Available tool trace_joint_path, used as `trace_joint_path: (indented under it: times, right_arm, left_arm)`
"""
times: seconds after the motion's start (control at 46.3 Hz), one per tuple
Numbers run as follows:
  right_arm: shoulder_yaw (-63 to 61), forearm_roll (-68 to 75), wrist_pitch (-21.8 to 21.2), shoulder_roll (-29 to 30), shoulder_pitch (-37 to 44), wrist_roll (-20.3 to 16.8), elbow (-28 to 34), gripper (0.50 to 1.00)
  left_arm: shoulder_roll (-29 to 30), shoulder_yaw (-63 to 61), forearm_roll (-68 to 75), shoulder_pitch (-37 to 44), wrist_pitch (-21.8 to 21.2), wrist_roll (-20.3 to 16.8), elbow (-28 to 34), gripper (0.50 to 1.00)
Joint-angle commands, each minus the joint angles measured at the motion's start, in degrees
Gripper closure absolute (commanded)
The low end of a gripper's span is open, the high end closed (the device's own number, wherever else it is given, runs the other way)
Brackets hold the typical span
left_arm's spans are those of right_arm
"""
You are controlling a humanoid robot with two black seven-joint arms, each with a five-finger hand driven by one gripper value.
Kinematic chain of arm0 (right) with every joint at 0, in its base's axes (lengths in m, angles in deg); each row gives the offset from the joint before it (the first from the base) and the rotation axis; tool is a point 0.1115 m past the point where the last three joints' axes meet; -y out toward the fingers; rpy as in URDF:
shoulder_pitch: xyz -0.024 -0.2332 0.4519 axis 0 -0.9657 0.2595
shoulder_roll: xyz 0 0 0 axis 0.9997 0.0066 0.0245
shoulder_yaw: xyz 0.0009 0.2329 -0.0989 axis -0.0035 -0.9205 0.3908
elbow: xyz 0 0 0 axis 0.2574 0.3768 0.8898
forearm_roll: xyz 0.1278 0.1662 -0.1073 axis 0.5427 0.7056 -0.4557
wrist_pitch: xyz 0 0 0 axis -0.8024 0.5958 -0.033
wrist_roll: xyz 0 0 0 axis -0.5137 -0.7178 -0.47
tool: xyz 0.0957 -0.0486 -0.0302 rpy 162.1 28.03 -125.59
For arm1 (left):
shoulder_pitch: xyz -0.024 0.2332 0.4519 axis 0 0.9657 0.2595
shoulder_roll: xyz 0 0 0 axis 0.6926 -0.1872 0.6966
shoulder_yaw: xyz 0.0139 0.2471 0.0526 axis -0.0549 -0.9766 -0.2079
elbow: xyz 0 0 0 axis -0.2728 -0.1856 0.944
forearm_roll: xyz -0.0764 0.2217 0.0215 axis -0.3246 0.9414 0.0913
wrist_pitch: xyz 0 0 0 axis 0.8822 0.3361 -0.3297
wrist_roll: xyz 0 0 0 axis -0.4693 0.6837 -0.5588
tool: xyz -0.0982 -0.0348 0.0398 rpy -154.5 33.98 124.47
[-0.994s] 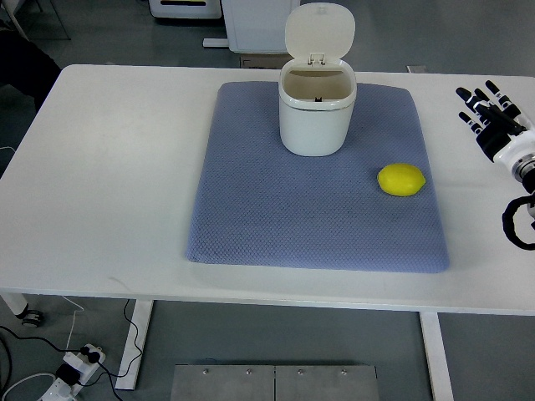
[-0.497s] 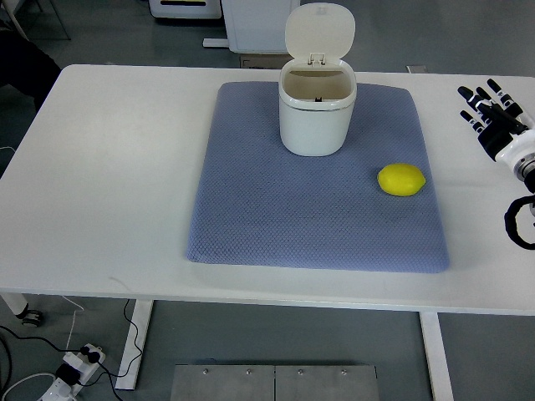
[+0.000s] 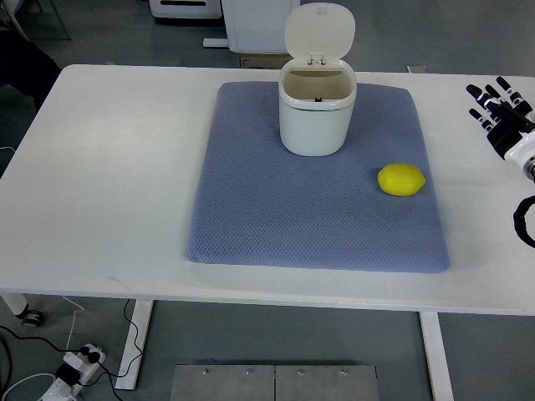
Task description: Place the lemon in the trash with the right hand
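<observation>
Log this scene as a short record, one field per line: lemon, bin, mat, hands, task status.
lemon: lying on the mat, right of the bin and apart from it
bin: white, upright at the mat's far side, lid open
mat: blue, flat on the white table
right hand: at the right edge, above the table, fingers spread, holding nothing
left hand: out of view
task status: lemon not yet grasped

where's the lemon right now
In the top view the lemon lies on the right part of the blue mat, in front and to the right of the open white bin, apart from the right hand.
</observation>
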Motion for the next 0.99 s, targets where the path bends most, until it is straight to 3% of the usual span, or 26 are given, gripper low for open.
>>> trace_joint_path:
  times: [0.0,0.972]
  right_arm:
    - [0.1,0.0,0.0,0.1,0.0,0.0,0.0,0.500]
    - [1.6,-2.4,-0.8,-2.7,0.6,0.1,0.5,0.500]
  left_arm:
    - [0.0,0.0,0.0,0.0,0.0,0.0,0.0,0.500]
    - [0.0,0.0,0.0,0.0,0.0,0.0,0.0,0.500]
